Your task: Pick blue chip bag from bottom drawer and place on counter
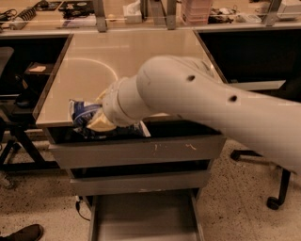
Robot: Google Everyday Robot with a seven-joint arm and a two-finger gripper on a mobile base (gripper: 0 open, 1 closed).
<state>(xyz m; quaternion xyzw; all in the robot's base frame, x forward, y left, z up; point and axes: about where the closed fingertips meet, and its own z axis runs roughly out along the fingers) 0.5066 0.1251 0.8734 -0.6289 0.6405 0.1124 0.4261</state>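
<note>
My gripper (96,121) is at the counter's front left edge, shut on the blue chip bag (81,112). The bag is crinkled, dark blue with white patches, and hangs at the level of the rim, partly over the counter (94,61). My thick white arm reaches in from the right and covers the right half of the counter. The bottom drawer (141,219) stands pulled out below, and its flat grey floor is bare. The white bowl is hidden behind my arm.
A taller grey drawer with a scratched front panel (141,153) sits just under the counter. A long cluttered workbench (141,14) runs along the back. A chair base with castors (275,200) stands at the right, a dark stand (19,122) at the left, and a shoe (21,233) at the bottom left.
</note>
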